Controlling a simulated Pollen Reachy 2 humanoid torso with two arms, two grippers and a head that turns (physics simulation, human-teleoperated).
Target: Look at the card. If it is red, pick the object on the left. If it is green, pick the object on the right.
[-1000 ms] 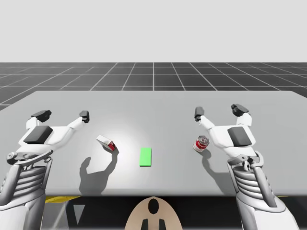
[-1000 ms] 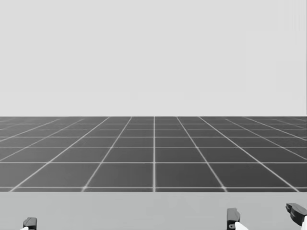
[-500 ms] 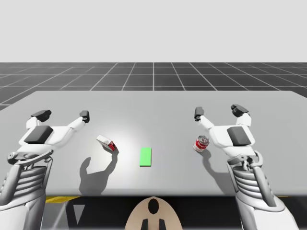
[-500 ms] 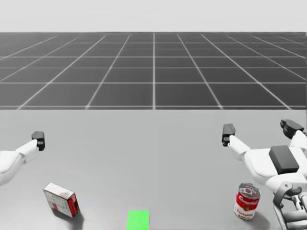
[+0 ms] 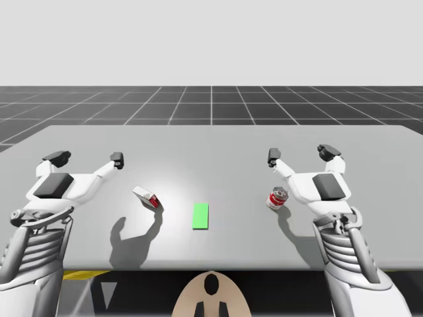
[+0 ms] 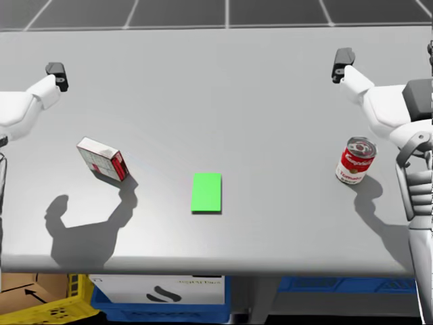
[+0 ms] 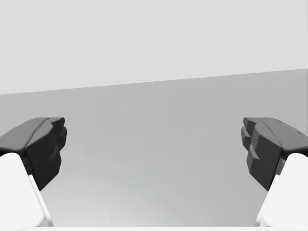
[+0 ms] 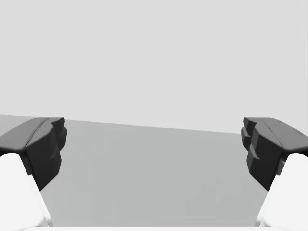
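A green card (image 5: 201, 216) (image 6: 206, 192) lies flat near the table's front middle. To its left a small white and red box (image 5: 147, 197) (image 6: 102, 159) rests tilted on the table. To its right stands a red and white can (image 5: 277, 198) (image 6: 355, 160). My left gripper (image 5: 86, 158) (image 7: 154, 154) hovers open above the table, back and left of the box, holding nothing. My right gripper (image 5: 301, 154) (image 8: 154, 154) hangs open behind and just right of the can, also holding nothing.
The grey table (image 5: 211, 142) (image 6: 223, 88) stretches wide behind the objects. Under its front edge in the head view sit a yellow crate (image 6: 51, 308) and a blue bin (image 6: 162, 301). A dark gridded floor (image 5: 211, 102) lies beyond the table.
My head has turned downward, from the far floor to the table with the card, box and can. Both arms have stayed where they were.
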